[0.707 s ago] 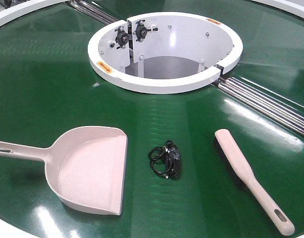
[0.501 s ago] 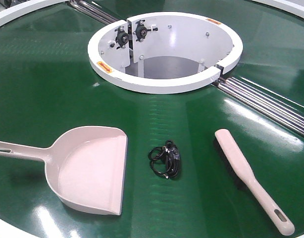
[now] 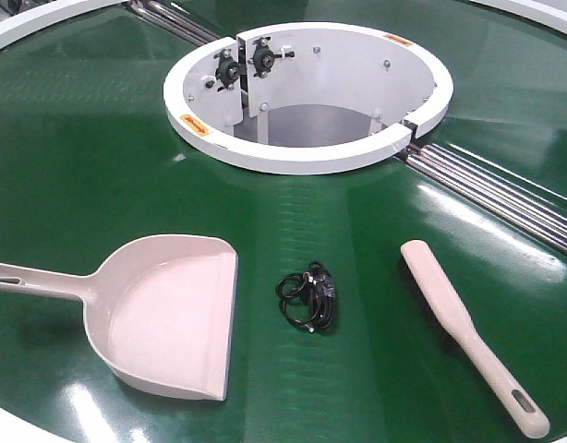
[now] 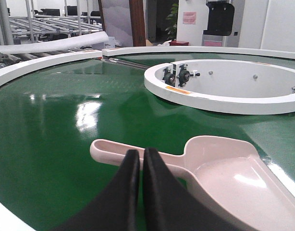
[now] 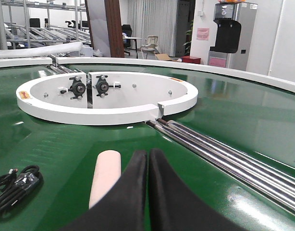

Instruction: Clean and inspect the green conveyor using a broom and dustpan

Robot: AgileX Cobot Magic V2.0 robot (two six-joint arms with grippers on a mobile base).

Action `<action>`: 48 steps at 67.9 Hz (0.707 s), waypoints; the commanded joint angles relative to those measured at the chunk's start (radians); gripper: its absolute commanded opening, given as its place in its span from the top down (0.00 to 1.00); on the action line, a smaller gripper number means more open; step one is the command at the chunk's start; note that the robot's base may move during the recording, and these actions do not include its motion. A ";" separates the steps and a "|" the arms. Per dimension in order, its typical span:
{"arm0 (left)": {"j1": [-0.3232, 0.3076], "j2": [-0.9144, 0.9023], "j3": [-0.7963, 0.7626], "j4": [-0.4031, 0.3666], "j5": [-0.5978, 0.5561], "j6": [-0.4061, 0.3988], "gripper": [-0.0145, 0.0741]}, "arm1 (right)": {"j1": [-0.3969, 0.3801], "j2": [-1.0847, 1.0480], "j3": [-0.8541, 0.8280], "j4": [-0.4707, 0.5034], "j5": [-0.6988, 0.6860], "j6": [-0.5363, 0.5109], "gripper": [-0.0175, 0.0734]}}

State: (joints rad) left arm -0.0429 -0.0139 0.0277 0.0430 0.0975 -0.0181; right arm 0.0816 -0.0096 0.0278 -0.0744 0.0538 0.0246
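Glossy green conveyor tabletop [image 3: 80,166] looks unchanged from a moment ago: the scoop-shaped beige-pink plastic dustpan [image 3: 168,318] lies left of a tangled black cable coil [image 3: 307,297], and the slim flat broom [image 3: 439,293] lies to its right (all apart). Smooth black left fingers [image 4: 130,168] and right fingers [image 5: 159,173] are pressed together, holding nothing.

The worktop [image 3: 80,166] is gleaming glossy dark green with pale glare streaks, and the ring [image 3: 302,159] at upper centre is showing white with small orange labels [image 3: 193,122]. The dustpan [image 3: 173,323] at lower left and broom [image 3: 440,300] at lower right are showing plain beige-pink; the cable bundle [image 3: 308,300] between them is showing black.
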 commanded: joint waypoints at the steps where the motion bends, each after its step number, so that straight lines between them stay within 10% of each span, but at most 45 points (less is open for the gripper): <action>1: 0.002 -0.013 0.031 -0.002 -0.077 -0.009 0.84 | -0.006 -0.018 0.021 -0.002 -0.068 -0.004 0.82; 34: 0.002 -0.012 -0.029 -0.002 -0.331 -0.016 0.84 | -0.006 -0.018 0.021 -0.002 -0.068 -0.004 0.82; 48: 0.002 0.140 -0.304 -0.001 -0.171 0.007 0.84 | -0.006 -0.018 0.021 -0.002 -0.065 -0.004 0.82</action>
State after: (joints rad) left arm -0.0429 0.0319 -0.1562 0.0430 -0.0882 -0.0113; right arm 0.0816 -0.0096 0.0278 -0.0744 0.0538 0.0246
